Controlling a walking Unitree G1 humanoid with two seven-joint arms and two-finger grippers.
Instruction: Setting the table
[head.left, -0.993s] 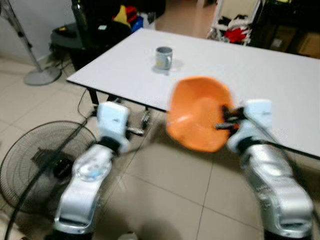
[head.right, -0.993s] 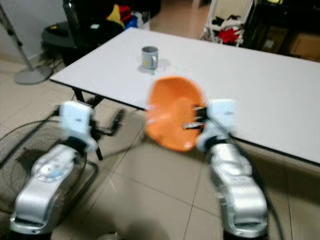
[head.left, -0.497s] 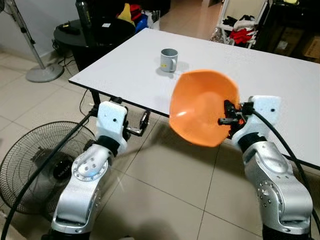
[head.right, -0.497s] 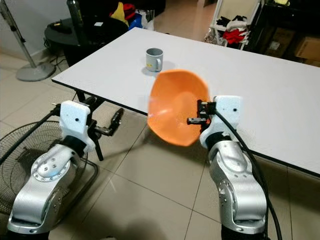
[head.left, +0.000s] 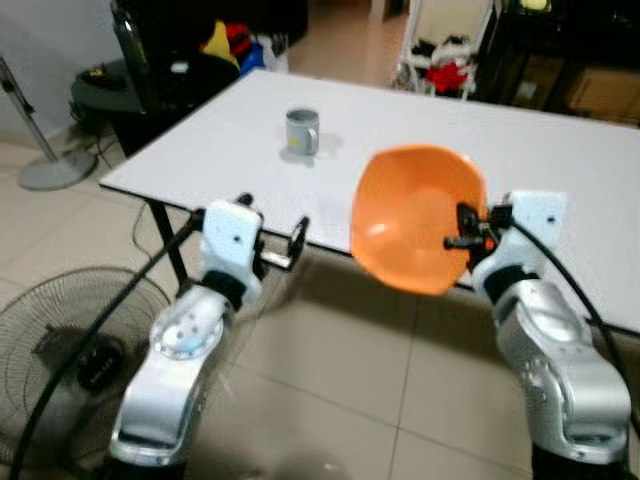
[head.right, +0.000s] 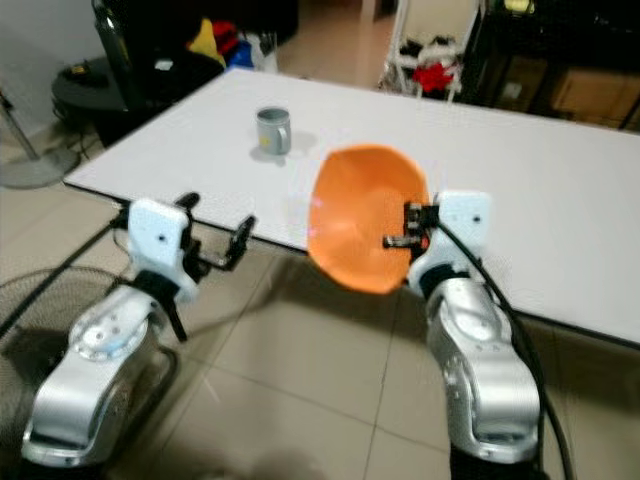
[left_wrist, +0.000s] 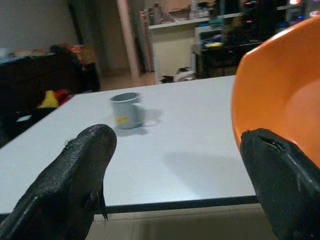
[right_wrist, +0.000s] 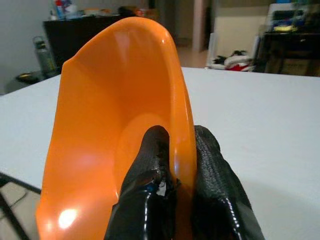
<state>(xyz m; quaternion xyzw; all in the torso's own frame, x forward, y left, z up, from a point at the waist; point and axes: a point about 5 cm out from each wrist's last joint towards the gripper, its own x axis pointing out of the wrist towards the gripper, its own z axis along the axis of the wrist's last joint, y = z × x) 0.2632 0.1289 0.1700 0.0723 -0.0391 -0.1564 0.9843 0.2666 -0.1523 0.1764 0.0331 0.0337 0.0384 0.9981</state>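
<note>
Right wrist view, jaws pinching orange bowl (right_wrist: 115, 125) rim

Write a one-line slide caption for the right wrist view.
Right tool pinches the rim of a tilted orange bowl, with the white table ahead.

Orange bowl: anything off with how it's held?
The orange bowl is tipped on edge, opening facing sideways, pinched at its rim by the right pincer at the near edge of the white table. Not damaged; it needs levelling before being set down.
</note>
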